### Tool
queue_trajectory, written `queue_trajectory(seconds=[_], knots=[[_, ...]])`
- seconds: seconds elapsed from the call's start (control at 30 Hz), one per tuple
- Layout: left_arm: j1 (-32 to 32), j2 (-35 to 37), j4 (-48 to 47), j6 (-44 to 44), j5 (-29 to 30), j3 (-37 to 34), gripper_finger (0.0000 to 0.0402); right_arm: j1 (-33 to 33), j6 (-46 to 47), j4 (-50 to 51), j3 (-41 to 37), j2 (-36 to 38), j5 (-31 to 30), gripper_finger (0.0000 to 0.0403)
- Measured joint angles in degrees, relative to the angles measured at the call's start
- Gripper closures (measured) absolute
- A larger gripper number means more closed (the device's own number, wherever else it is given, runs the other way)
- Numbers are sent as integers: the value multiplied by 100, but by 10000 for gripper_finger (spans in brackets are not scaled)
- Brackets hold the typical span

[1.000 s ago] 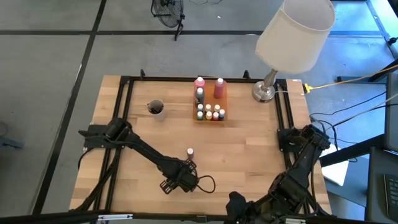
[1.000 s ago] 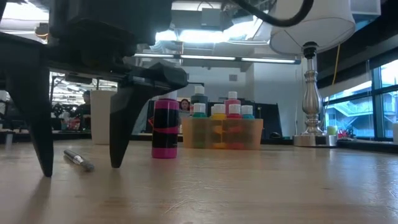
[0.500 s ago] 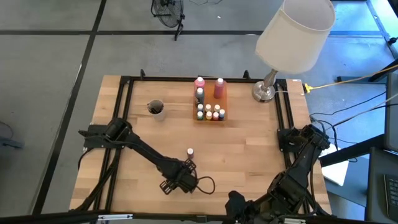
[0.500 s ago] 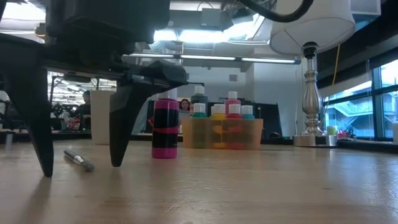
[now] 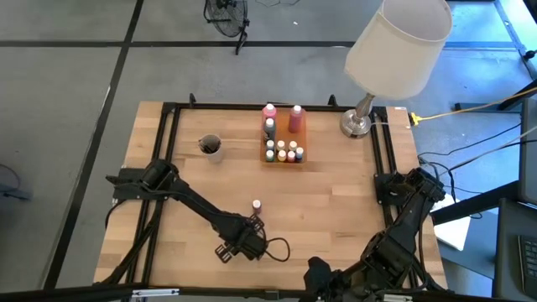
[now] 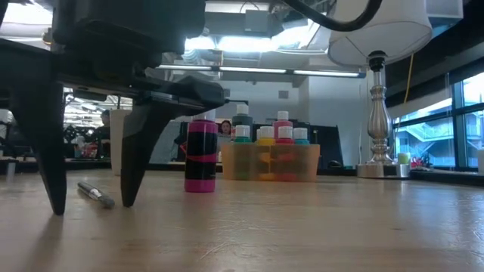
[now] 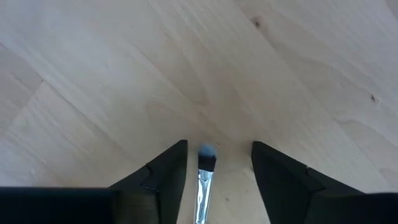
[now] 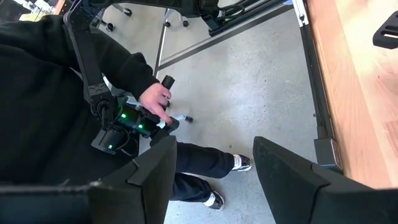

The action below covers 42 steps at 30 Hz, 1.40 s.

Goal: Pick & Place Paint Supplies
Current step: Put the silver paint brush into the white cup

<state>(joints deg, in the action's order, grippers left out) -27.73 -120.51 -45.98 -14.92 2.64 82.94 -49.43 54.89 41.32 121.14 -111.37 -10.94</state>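
Note:
A thin brush (image 7: 204, 182) with a silver ferrule and dark tip lies flat on the wooden table (image 5: 336, 201) near its front edge. My left gripper (image 7: 217, 147) points straight down over it. The gripper is open, and its two fingers stand on the table on either side of the brush (image 6: 96, 194), apart from it. A pink bottle with a white cap (image 5: 256, 205) stands upright just beyond. My right gripper (image 8: 214, 162) is open and holds nothing, raised off the table's right side.
A tray (image 5: 283, 156) of small capped bottles, with taller pink and orange ones behind, sits at the far middle. A cup (image 5: 210, 147) stands to its left and a lamp's metal base (image 5: 356, 125) to its right. A seated person (image 8: 56, 81) shows beyond the table.
My left gripper has narrowed around the brush. In the low view one finger has moved in toward the brush, and the other has kept its place. The brush has not moved.

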Motion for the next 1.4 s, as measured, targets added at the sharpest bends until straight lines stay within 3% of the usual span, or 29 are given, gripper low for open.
queue_trajectory(seconds=[0.33, 0.6, 1.13, 1.4], knots=[[13, 36, 110, -39, -70, -201, 299, 0, 17, 0, 0, 0, 2, 185], [18, 74, 363, 314, -26, -363, 393, 2, 17, -4, 0, 0, 2, 195], [52, 316, 105, 664, -67, -182, 399, 15, 15, -46, 0, 0, 22, 217], [-41, 422, -757, 769, -227, 150, 400, 20, -28, -85, 0, 0, 88, 217]])
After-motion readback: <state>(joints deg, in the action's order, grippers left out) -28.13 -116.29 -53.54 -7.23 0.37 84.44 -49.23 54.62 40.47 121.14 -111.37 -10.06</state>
